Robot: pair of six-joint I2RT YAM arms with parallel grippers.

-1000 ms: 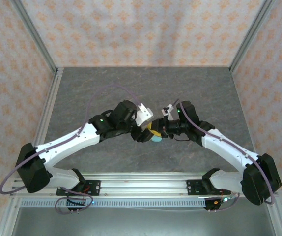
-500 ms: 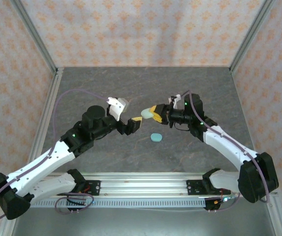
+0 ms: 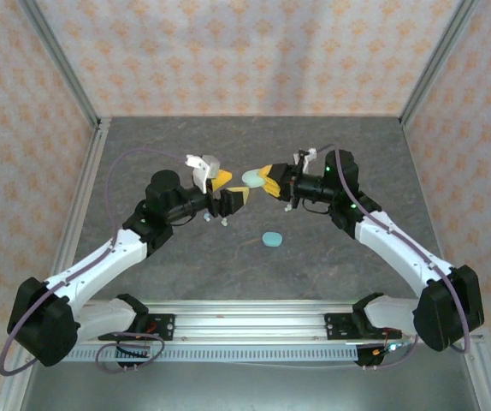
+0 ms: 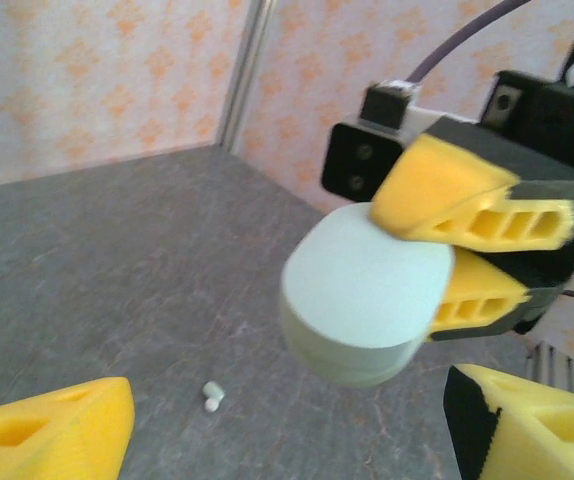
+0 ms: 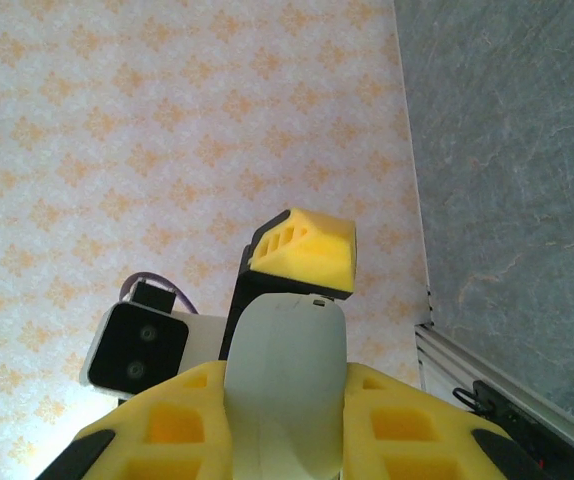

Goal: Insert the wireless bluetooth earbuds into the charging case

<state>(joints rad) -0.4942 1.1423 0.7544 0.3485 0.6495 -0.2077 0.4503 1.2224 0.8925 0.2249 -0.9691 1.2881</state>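
Observation:
My right gripper (image 3: 265,180) is shut on a pale mint oval charging case (image 3: 252,178) and holds it in the air above the table's middle. In the right wrist view the case (image 5: 282,385) sits clamped between that gripper's two yellow fingers (image 5: 167,430). My left gripper (image 3: 228,190) faces it, open, with its yellow fingertips (image 4: 52,435) spread wide just short of the case (image 4: 362,300). One tiny whitish earbud (image 4: 211,397) lies on the grey table below. Two small buds (image 3: 225,222) lie under the left gripper.
A second, teal oval case (image 3: 272,239) lies shut on the table in front of both grippers. The grey table (image 3: 160,145) is walled by patterned panels on three sides. A metal rail (image 3: 254,327) with the arm bases runs along the near edge.
Both grippers have left the teal case on the table and risen toward the back. The right one carries the pale case, and the left one has swung round to face it.

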